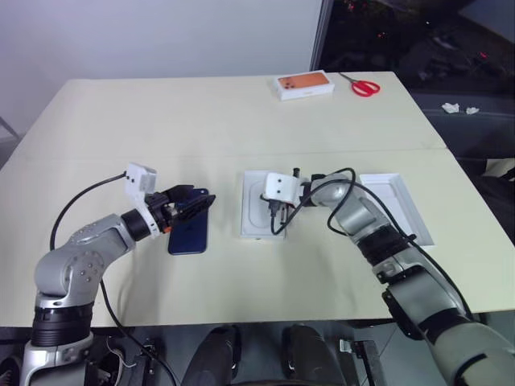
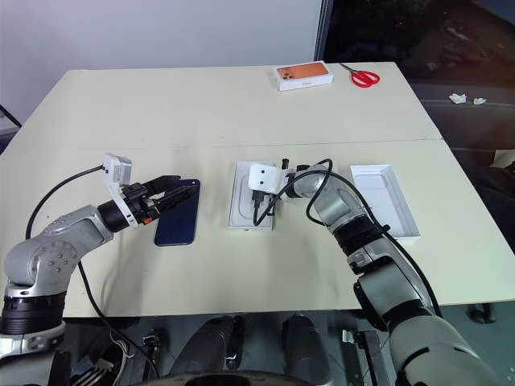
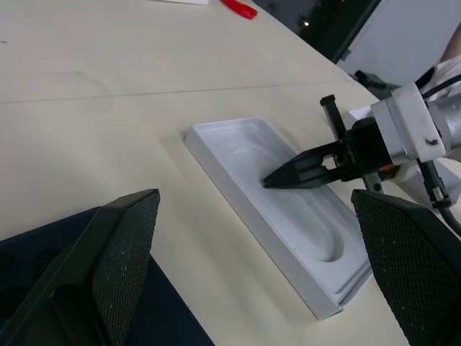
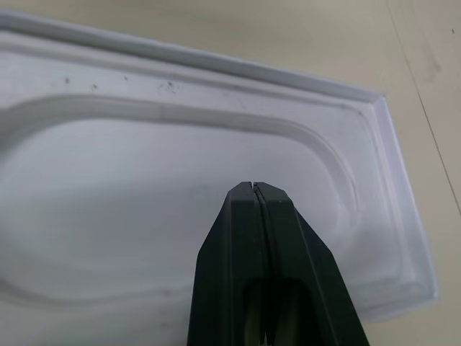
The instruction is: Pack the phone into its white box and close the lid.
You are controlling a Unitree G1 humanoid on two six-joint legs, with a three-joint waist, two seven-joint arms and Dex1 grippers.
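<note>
The white box serves as the landmark here. Left of it, the phone lies flat on the pale cream worktop, a dark navy slab with a glossy back and rounded corners. The left pincer hovers over the phone's far end with its two black fingers spread wide; the pads are flat and carry a fine cross-hatched grain. Nothing is held between them.

The white box itself is a shallow rectangular tray with thin raised walls. Inside sits a moulded white liner, smooth and matte, with a long oval hollow pressed into it and a stepped ledge around the rim. It holds no phone. The right pincer points down into that hollow, fingers pressed together into a single dark wedge, gripping nothing; whether the tip touches the liner cannot be told.

Right of the white box, well apart from it, lies a second shallow white tray, open side up, plain and flat-bottomed.

Far beyond the white box, near the worktop's back edge, rests a closed box printed with an orange phone, and just right of that a pair of red-handled scissors.
</note>
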